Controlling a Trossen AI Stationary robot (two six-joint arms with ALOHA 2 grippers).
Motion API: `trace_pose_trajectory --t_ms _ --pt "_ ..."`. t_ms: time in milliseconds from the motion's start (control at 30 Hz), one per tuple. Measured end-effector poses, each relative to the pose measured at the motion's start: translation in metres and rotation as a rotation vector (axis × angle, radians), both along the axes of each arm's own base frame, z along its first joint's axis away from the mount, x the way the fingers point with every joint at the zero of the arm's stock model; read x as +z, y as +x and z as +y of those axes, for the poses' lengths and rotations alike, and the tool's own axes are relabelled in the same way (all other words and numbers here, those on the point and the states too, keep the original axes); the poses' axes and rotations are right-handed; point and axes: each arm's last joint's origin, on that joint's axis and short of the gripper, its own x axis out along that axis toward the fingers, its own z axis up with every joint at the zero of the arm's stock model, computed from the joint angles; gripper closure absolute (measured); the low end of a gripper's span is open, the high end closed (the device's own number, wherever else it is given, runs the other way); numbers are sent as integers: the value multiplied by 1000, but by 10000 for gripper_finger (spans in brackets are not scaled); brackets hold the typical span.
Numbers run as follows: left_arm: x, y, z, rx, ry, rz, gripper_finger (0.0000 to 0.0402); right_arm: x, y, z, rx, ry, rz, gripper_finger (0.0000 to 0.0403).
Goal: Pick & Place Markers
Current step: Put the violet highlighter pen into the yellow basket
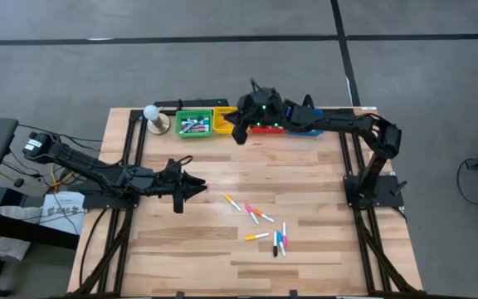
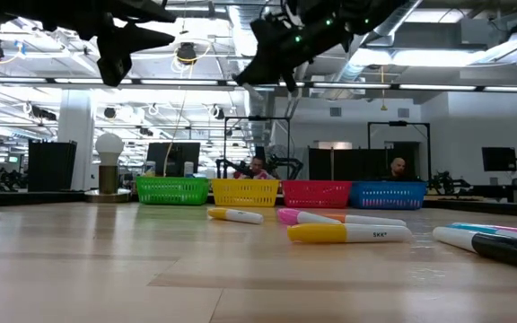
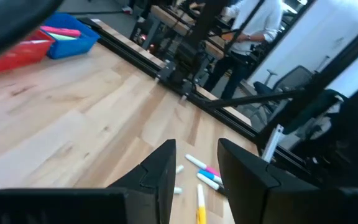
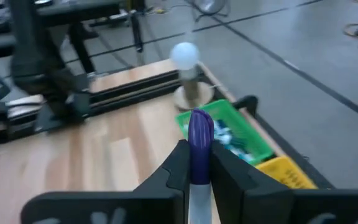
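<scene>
Right gripper (image 4: 197, 171), clamped on a purple-capped marker (image 4: 199, 134), hangs above the bins at the table's twelve o'clock edge. Advise centring over the green bin (image 4: 232, 134) before release. The arm reaches long from its three o'clock base. Left gripper (image 3: 194, 165) waits part-open and empty at nine o'clock. Loose markers (image 1: 264, 228) lie toward five o'clock.

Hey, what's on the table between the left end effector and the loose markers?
Nothing. In the high view only bare wood lies between the left end effector and the nearest of the loose markers. The left wrist view shows the same bare boards ahead of it.
</scene>
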Motion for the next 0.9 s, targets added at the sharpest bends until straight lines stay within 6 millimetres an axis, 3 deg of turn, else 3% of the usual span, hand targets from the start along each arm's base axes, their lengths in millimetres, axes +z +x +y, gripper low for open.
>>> trace_pose_trajectory --t_ms 200,567,733,900 --pt "0 0 2 61 35 2 284 -10 -2 -26 -35 11 -2 368" --pt "0 0 8 186 55 -1 284 -55 11 -65 5 132 -68 363" --pt "0 0 11 227 58 -7 284 -44 12 -57 138 177 -137 375" --pt "1 2 24 326 72 -11 284 -9 18 -29 268 182 -301 367"
